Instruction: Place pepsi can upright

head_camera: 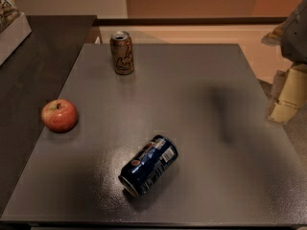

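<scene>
Grey and faintly speckled, the table (201,176) fills most of the camera view, its near edge running along the bottom of the scene. The pepsi can (148,166) lies on its side on the near half of this surface, a little left of the middle. One silver end faces near and left, and the other end points far and right. Its dark blue wall shows a white barcode label on the upper far side and a small red mark toward the left. It touches nothing but the table.

Well apart from it, at the far edge and left of centre, a brown-gold can (122,52) with cursive lettering stands upright, its opened top showing. A red and yellow apple (59,115) sits stem-up at the table's left edge, between the two cans in depth and clear of both. Left of the table runs a dark counter (33,71), and a white box (13,32) rests at its far left corner, only partly in view.

The gripper (287,99) hangs at the far right edge of the scene, pale cream below a grey housing, beyond the table's right side and well away from the pepsi can. Only part of it shows, but it is fully open and holds nothing. A soft dark shadow (225,116) lies on the table's right half.
</scene>
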`<act>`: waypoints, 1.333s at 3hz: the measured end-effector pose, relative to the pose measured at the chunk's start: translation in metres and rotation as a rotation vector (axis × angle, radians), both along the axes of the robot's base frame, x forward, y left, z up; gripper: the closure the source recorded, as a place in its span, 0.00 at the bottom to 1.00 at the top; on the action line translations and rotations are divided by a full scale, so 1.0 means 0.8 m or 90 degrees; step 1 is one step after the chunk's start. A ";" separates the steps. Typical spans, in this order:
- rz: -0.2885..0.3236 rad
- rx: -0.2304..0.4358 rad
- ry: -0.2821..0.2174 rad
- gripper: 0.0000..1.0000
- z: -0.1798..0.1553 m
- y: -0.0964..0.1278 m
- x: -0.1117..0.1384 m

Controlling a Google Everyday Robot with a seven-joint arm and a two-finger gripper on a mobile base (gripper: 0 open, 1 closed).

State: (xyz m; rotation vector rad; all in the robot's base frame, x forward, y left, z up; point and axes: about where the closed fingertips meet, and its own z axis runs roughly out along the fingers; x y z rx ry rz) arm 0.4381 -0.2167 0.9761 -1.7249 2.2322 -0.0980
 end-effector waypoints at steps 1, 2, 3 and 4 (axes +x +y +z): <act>0.000 0.000 0.000 0.00 0.000 0.000 0.000; 0.015 -0.004 -0.007 0.00 0.002 0.005 0.001; 0.089 -0.015 -0.012 0.00 -0.004 0.037 -0.003; 0.207 -0.030 -0.002 0.00 -0.020 0.091 -0.015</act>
